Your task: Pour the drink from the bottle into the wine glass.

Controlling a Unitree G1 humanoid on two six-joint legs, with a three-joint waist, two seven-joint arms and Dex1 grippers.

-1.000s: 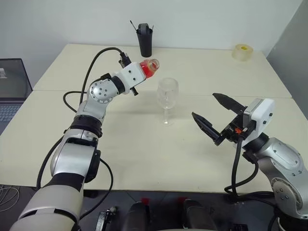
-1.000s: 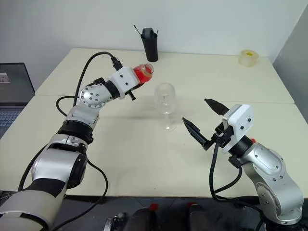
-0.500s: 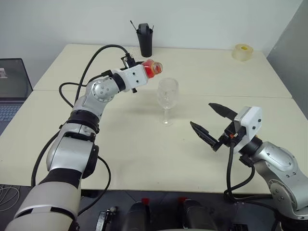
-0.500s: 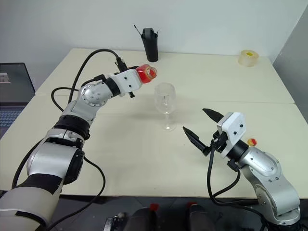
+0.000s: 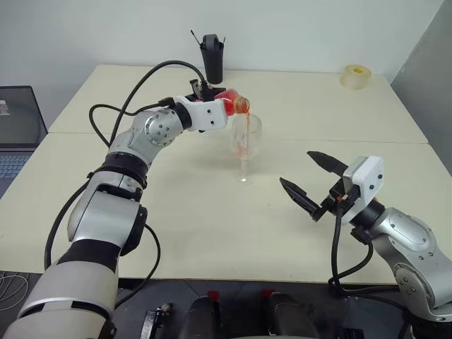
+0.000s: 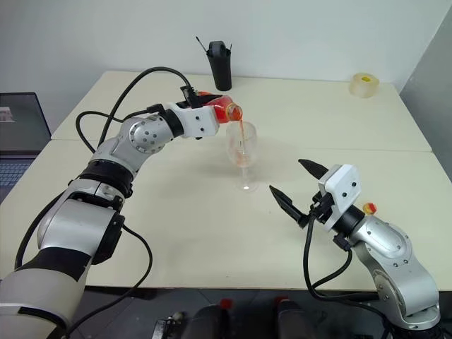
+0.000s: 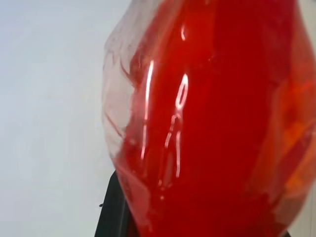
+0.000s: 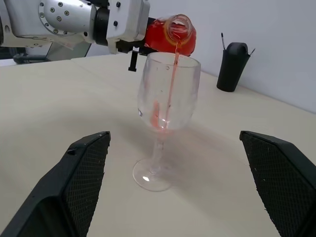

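My left fingers are clenched on the bottle, tipped mouth-down just above the rim of the wine glass, and a thin thread of the drink runs from the open neck into the bowl, where a small red pool sits at the bottom. The glass stands upright on the cream desk, roughly mid-desk, with my right fingers spread wide and grasping nothing, hovering off to its right and well apart from it. Further out, a black pen holder stands at the back edge of the desk, a roll of tape lies at the far right corner, and a laptop sits off to the left. As I judge it, the pour has just begun: most of the liquid is in the bottle. The risk from here is the stream itself; it falls near the middle of the glass's mouth, but too much roll or a drift of my wrist could send it down the outside of the glass, and a nudge of the neck against the rim could topple a tall, narrow-footed glass. The right wrist view gives me the stream, the rim and the pooling level side-on, which the head views flatten; the left wrist view offers the red bulge of the bottle pressed close to the lens.
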